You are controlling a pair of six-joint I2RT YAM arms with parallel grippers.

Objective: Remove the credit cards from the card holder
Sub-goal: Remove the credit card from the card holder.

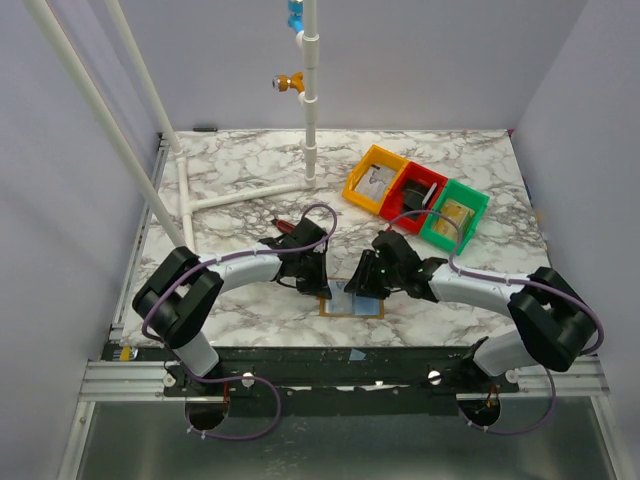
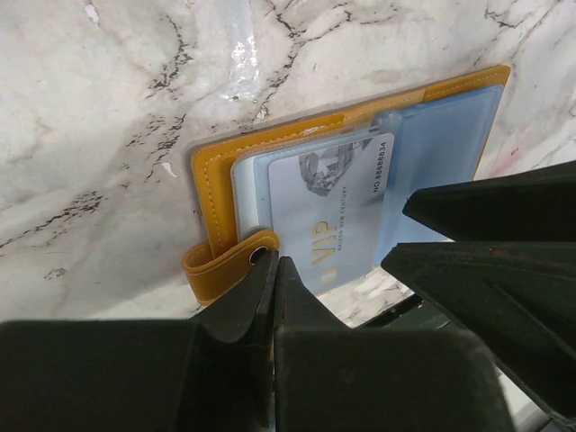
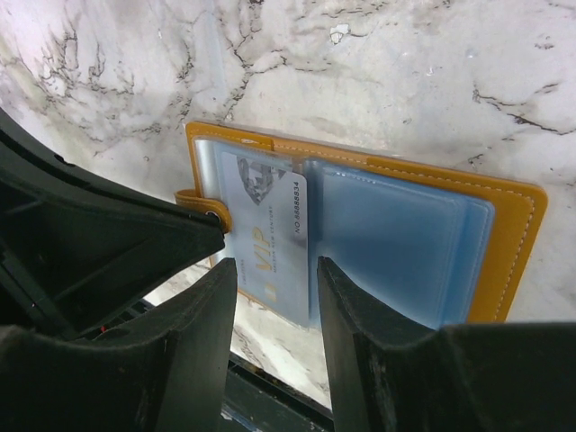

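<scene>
The card holder (image 1: pixel 352 312) lies open near the table's front edge, mustard leather (image 3: pixel 506 225) with blue plastic sleeves. A pale VIP credit card (image 3: pixel 270 238) lies in the left sleeve; it also shows in the left wrist view (image 2: pixel 328 216). My right gripper (image 3: pixel 276 266) is open, its fingers standing either side of the card without closing on it. My left gripper (image 2: pixel 274 263) is shut on the holder's strap tab (image 2: pixel 216 270). The two grippers sit close together over the holder (image 2: pixel 211 175).
Orange (image 1: pixel 375 180), red (image 1: pixel 415 195) and green (image 1: pixel 455 212) bins stand at the back right. A white pipe frame (image 1: pixel 240 195) rises at the back left. The black front rail (image 1: pixel 350 357) runs just below the holder.
</scene>
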